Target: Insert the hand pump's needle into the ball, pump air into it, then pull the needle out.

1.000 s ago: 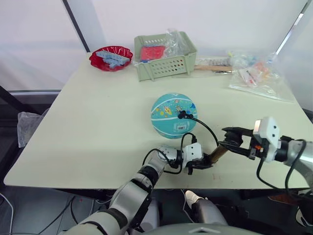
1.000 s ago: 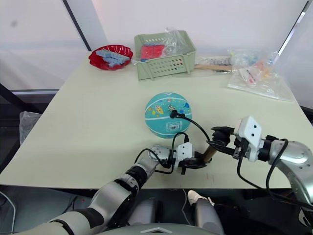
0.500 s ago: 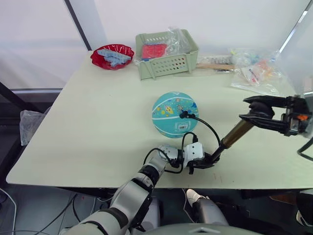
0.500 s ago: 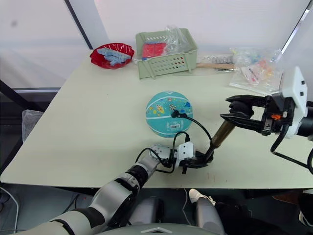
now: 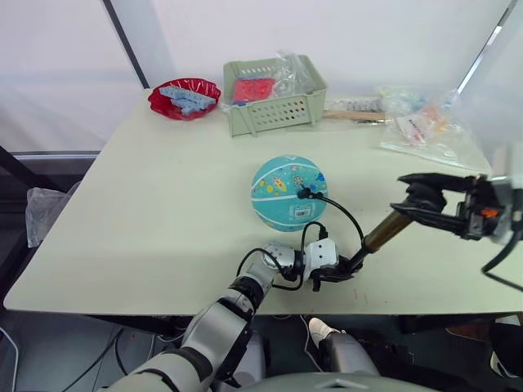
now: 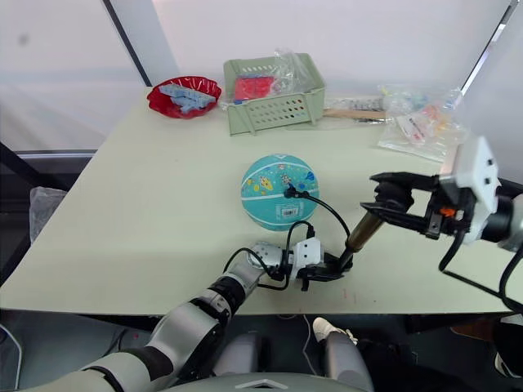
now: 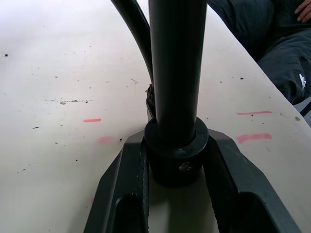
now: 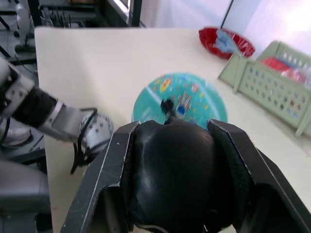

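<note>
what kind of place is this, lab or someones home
Probably a lab or test room, not a home: a plain pale table before white curtain-like walls, laid out with props like a green basket, a red bowl and bagged items.

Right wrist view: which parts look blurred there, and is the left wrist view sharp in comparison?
Right wrist view: the ball and the green basket behind the right gripper look soft and smeared. Left wrist view: the left gripper, closed on the hand pump, and the specks on the table look crisp.

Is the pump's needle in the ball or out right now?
In, apparently: the hose's black fitting sits against the ball; the needle is too small to see.
</note>
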Available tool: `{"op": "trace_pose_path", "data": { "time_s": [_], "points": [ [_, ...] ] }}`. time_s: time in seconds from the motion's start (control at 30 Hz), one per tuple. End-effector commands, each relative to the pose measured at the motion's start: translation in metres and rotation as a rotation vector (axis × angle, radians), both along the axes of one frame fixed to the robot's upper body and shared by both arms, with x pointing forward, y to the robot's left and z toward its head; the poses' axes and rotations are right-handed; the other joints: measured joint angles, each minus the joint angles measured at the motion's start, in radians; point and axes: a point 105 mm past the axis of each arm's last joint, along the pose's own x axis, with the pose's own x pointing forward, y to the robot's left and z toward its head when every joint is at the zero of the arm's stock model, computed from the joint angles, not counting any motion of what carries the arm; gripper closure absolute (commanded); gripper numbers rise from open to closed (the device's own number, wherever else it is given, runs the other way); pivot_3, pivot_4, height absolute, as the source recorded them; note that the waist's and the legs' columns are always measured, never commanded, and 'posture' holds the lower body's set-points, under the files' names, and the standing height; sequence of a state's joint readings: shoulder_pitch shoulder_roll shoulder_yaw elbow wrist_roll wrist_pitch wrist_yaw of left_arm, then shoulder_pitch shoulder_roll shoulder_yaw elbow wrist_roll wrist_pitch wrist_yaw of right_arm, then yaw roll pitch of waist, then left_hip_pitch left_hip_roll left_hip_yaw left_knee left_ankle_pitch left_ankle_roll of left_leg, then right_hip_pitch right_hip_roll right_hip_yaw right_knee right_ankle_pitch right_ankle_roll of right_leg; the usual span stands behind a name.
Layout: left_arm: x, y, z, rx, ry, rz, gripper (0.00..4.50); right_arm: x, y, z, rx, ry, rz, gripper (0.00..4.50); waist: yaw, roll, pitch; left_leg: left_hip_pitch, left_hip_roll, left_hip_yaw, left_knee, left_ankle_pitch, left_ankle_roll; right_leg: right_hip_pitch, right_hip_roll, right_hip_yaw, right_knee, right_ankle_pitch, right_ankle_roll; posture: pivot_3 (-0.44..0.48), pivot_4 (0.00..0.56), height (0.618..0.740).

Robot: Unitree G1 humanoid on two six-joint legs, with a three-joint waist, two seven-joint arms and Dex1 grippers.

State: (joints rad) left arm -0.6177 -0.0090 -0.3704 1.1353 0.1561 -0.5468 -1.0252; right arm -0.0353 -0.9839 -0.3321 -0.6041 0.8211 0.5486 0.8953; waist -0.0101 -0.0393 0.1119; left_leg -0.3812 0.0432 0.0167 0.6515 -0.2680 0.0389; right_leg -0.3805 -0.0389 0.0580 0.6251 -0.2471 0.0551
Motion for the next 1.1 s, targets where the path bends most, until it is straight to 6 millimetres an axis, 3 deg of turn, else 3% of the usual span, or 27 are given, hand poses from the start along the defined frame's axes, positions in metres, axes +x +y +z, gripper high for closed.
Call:
{"op": "trace_pose_path", "data": {
  "time_s": [0.03,0.2,0.4,0.57,0.8,1.0,1.1],
  "points": [
    [-0.031,0.027,-0.05,0.184,0.161,-0.025,3.42,0.005,-0.004,-0.04,-0.044,0.102,-0.039,2.83,0.0,0.0,-0.001,0.0,0.0,0.0,0.0,0.0,0.0,0.0,0.0,0.0,0.0,0.0,0.0,0.0,0.15,0.736],
    [-0.03,0.028,-0.05,0.184,0.16,-0.018,3.42,0.01,-0.01,-0.077,-0.071,0.125,-0.08,2.83,0.002,-0.002,-0.002,-0.001,-0.001,-0.001,-0.001,0.0,0.0,0.0,-0.001,-0.002,-0.001,0.0,0.0,0.0,0.15,0.736],
    [-0.031,0.028,-0.049,0.183,0.163,-0.024,3.42,0.013,-0.007,-0.094,-0.074,0.106,-0.082,2.83,0.004,-0.001,-0.001,-0.001,-0.001,-0.001,-0.001,0.0,0.0,0.0,-0.001,-0.002,-0.001,0.0,-0.001,0.0,0.15,0.736],
    [-0.03,0.027,-0.049,0.183,0.161,-0.021,3.42,0.017,-0.01,-0.07,-0.052,0.041,-0.088,2.83,0.005,0.0,0.0,-0.001,-0.002,-0.001,-0.001,0.0,0.0,0.0,-0.001,-0.002,-0.001,0.0,-0.001,0.0,0.15,0.736],
    [-0.032,0.027,-0.05,0.183,0.168,-0.024,3.42,0.01,-0.015,0.005,-0.002,-0.067,-0.07,2.83,0.015,0.008,0.007,-0.005,-0.004,-0.001,0.0,0.0,0.0,-0.003,-0.003,-0.003,-0.001,-0.001,0.0,0.0,0.15,0.736],
    [-0.033,0.025,-0.05,0.181,0.169,-0.028,3.42,0.003,-0.026,0.053,0.006,-0.121,-0.083,2.83,0.021,0.01,0.009,-0.01,-0.005,-0.002,0.001,0.0,0.0,-0.007,-0.003,-0.004,-0.002,-0.001,0.0,0.0,0.15,0.736],
    [-0.033,0.025,-0.05,0.181,0.168,-0.03,3.42,-0.001,-0.026,0.067,0.01,-0.129,-0.079,2.83,0.021,0.01,0.009,-0.012,-0.005,-0.004,0.001,0.0,0.0,-0.008,-0.003,-0.005,-0.002,-0.001,0.0,0.0,0.15,0.736]
  ]
}}
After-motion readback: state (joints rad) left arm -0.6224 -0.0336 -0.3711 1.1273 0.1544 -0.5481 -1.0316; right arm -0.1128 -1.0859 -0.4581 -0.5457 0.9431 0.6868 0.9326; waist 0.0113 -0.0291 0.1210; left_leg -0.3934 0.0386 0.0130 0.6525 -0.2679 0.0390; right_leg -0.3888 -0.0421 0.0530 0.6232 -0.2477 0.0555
